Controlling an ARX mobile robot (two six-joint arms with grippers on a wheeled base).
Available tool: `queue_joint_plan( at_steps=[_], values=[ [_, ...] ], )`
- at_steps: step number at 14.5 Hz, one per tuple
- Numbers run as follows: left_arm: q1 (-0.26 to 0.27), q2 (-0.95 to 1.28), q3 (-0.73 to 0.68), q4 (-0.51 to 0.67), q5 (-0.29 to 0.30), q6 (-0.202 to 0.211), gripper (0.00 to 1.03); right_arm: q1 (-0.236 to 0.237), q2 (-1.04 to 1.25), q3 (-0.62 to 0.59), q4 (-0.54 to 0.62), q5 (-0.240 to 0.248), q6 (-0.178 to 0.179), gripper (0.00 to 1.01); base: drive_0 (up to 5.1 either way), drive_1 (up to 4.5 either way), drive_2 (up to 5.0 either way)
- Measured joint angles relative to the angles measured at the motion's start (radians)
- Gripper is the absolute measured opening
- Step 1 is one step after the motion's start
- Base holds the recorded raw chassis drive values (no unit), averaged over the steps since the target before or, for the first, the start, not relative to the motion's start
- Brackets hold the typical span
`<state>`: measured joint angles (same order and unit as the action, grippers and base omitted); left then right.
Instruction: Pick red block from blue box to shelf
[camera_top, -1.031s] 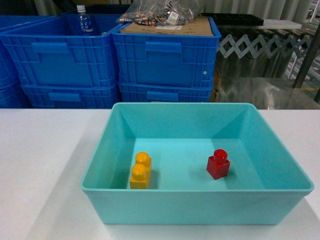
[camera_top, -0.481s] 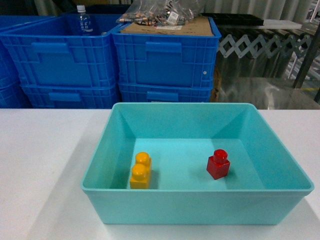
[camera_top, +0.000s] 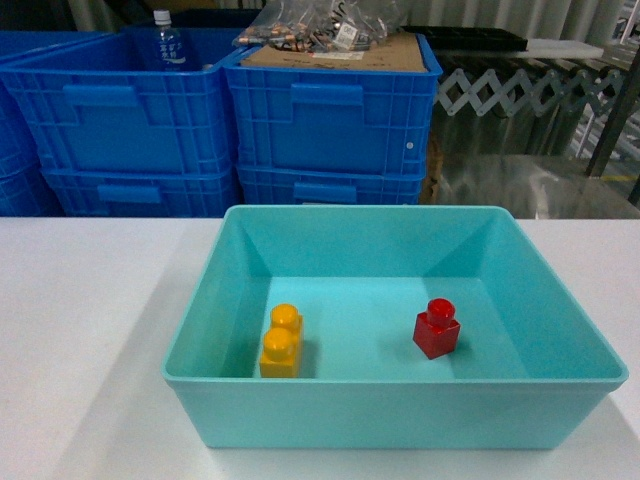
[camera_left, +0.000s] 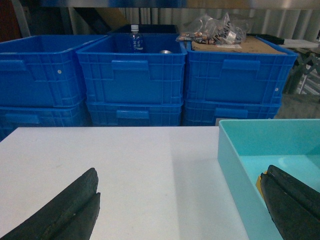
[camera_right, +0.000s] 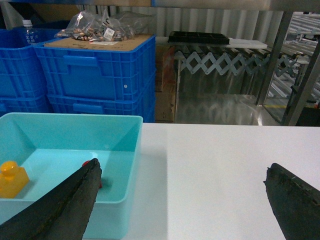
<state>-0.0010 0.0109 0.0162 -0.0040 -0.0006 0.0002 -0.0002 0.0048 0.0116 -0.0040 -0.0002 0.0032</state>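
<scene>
**Red block sits in the blue box, both end effectors wide open**

From my head camera I see the blue box (camera_top: 395, 410) on the white bench (camera_top: 90, 330), close to the near edge and about in the middle. The red block (camera_top: 437, 329) stands upright on the floor of the box, right of the middle, with its round stud on top. A yellow brick (camera_top: 281, 342) with two studs stands near the front wall on the left side. The two are well apart. Nothing touches the red block.

Behind the far edge of the bench I see stacked dark blue crates (camera_top: 330, 115). One has a clear bottle (camera_top: 168, 42) in it. Another has a cardboard sheet with bags of small parts (camera_top: 320, 25) on top.

My left end effector (camera_left: 190, 210) does not show in the head camera. In the left wrist camera its two black fingers (camera_left: 65, 212) are far apart, so it is wide open and holds nothing. One finger is over the bare bench and the other is over the left part of the box, hiding most of the yellow brick.

My right end effector (camera_right: 185, 210) is also wide open and holds nothing. In the right wrist camera one finger is in front of the right side of the box, and I can see only a small bit of red beside it. The other finger is over bare bench, toward the right edge.

Past the bench on the right I see shiny metal posts and rails (camera_right: 300, 75). I think that is the shelf, but only part of it shows.
</scene>
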Motion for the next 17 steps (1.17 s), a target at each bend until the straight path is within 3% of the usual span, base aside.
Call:
queue_joint_plan(
  at_steps=[10, 11, 12, 14, 15, 16, 17],
  values=[
    [0.000, 0.000, 0.000, 0.000, 0.000, 0.000, 0.98, 0.001, 0.002, 0.000, -0.008, 0.006, -0.003, 0.98, 0.0, 0.00, 0.0],
    [0.000, 0.000, 0.000, 0.000, 0.000, 0.000, 0.98, 0.004, 0.004, 0.003, -0.021, 0.014, -0.007, 0.98, 0.0, 0.00, 0.0],
    [0.000, 0.000, 0.000, 0.000, 0.000, 0.000, 0.98, 0.023, 0.026, 0.021, -0.080, 0.060, -0.021, 0.98, 0.0, 0.00, 0.0],
    [0.000, 0.000, 0.000, 0.000, -0.001, 0.000, 0.98, 0.047, 0.101, 0.031, -0.066, 0.108, -0.043, 0.98, 0.0, 0.00, 0.0],
    [0.000, 0.000, 0.000, 0.000, 0.001, 0.000, 0.98, 0.047, 0.204, 0.047, -0.021, 0.114, -0.061, 0.98, 0.0, 0.00, 0.0],
    [0.000, 0.000, 0.000, -0.001, 0.001, 0.000, 0.98, 0.046, 0.390, 0.078, 0.136, 0.090, -0.087, 0.98, 0.0, 0.00, 0.0],
    [0.000, 0.000, 0.000, 0.000, 0.000, 0.000, 0.98, 0.047, 0.774, 0.230, 0.325, 0.043, -0.090, 0.98, 0.0, 0.00, 0.0]
  ],
)
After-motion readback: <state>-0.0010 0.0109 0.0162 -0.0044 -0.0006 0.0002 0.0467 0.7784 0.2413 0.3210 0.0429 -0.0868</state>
